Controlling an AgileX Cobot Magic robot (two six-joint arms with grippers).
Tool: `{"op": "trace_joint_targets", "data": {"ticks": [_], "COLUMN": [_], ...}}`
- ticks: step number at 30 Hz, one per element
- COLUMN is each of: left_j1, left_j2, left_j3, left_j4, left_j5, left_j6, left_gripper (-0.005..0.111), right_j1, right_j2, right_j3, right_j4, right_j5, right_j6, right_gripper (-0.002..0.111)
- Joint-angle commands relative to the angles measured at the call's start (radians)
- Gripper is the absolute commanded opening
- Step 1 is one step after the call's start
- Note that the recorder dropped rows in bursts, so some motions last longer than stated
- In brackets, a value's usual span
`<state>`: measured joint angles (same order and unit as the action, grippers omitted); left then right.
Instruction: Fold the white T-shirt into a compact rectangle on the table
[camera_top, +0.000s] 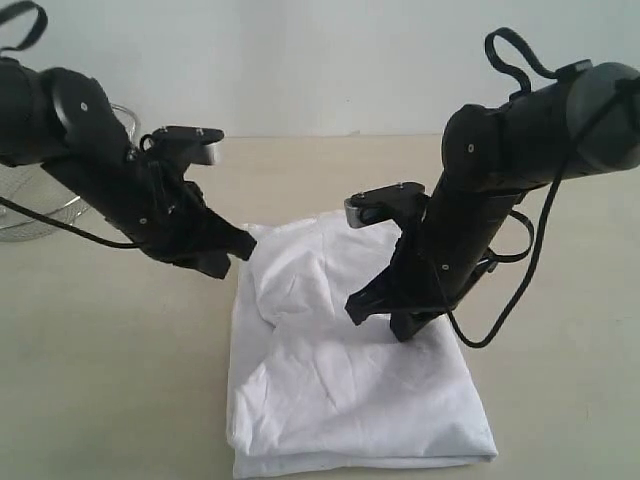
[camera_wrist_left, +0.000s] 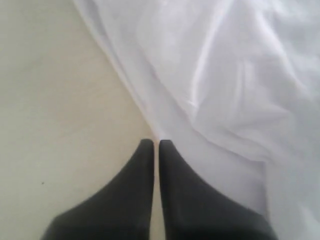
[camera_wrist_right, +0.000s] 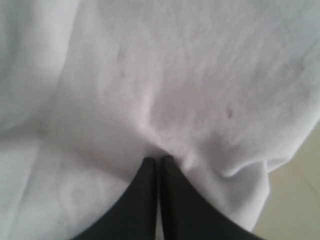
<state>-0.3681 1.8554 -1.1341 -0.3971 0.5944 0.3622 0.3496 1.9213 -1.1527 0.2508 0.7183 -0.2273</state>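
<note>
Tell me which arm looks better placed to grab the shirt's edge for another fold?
Probably the left: the left pincer sits at the white T-shirt's edge beside the table; the right pincer is farther in, over cloth.

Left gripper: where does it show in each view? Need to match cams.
Exterior view: left gripper sits left of centre, tips by the upper-left corner of the white T-shirt.
Left wrist view: lower middle of the picture, shut, tips at the shirt's edge beside bare table.
Right wrist view: not in it; those are the right gripper.
Shared landmark: the white T-shirt.
</note>
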Motion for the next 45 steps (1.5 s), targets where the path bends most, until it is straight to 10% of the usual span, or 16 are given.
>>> {"op": "trace_joint_targets", "data": {"ticks": [1,12,22,30,40,45], "left_j1": [-0.005,0.001,0.152,0.184,0.184,0.184], "left_j2": [-0.016,0.008,0.083,0.172,0.205,0.206], "left_j3": [0.004,0.096,0.24,0.24,0.24,0.24], "left_j4": [-0.185,-0.434,-1.121,-1.135,-1.063,-1.122], "left_j5": [0.111,0.09,0.284,0.357,0.395,0.367], "left_j6": [0.101,0.266,0.861,0.868,0.793,0.793], "left_gripper": [0.005,0.005,0.005,0.006,0.054,0.058], "right_j1": [-0.002,-0.002,-0.002,-0.002,-0.002,-0.002], "right_j2": [0.01,0.032,0.032,0.032,0.032,0.032], "right_j3": [0.003,0.003,0.003,0.003,0.003,0.003], "right_j4": [-0.006,-0.017,-0.021,-0.021,-0.023,-0.022], "right_j5": [-0.009,-0.01,0.019,0.028,0.032,0.03], "right_j6": [-0.022,-0.044,-0.051,-0.051,-0.056,-0.056], "right_gripper": [0.0,0.0,0.0,0.0,0.0,0.0]}}
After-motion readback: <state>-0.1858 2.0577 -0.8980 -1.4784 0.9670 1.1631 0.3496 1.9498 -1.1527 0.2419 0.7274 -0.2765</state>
